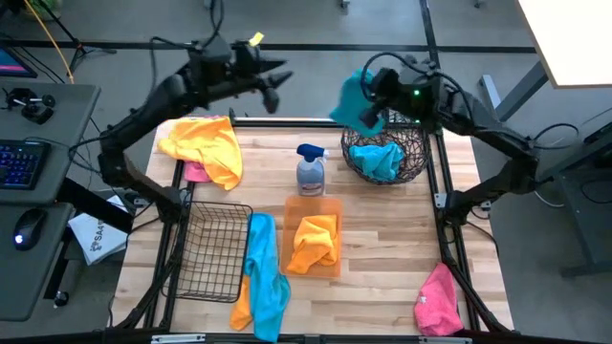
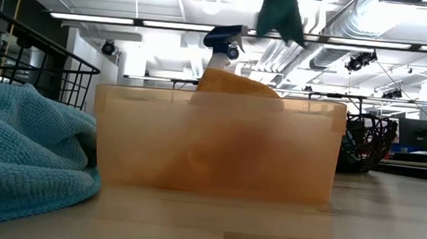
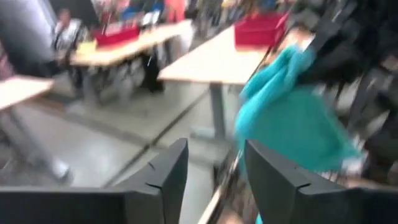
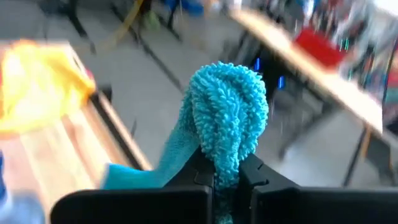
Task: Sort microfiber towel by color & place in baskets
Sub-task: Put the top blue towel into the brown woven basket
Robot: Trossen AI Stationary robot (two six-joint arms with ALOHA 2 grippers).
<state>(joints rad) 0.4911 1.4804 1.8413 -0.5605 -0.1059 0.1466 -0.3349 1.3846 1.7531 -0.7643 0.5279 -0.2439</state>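
A blue towel (image 2: 23, 151) fills the low view's near left corner, lying crumpled on the wooden table (image 1: 382, 239). From above it lies along the right side of the rectangular black wire-grid basket (image 1: 210, 253) and runs down toward the table's front edge, with an orange cloth (image 1: 241, 308) peeking out from under it. Just right of that stands the translucent orange bin (image 1: 314, 237), holding 1 orange towel (image 1: 316, 241). Behind the bin is the blue-capped spray bottle (image 1: 311, 170).

The right gripper (image 1: 375, 103) hangs above the table's back right corner, beside the back-left rim of the round dark wire bowl-basket (image 1: 385, 155). Its fingers are pinched tight on a teal towel (image 4: 227, 121), which hangs off the gripper toward the left in the high view. 1 more teal towel (image 1: 381, 159) already lies inside the bowl-basket.

The left gripper (image 1: 271, 84) is raised past the table's back edge, near the middle, and holds nothing; its 2 fingers (image 3: 168, 171) stand apart with a clear gap between them.

A large yellow towel (image 1: 206, 143) lies in the back left corner of the table, with a pink cloth (image 1: 196, 172) partly under its front edge. Another pink towel (image 1: 438, 301) sits at the front right corner, well apart from all 3 baskets.
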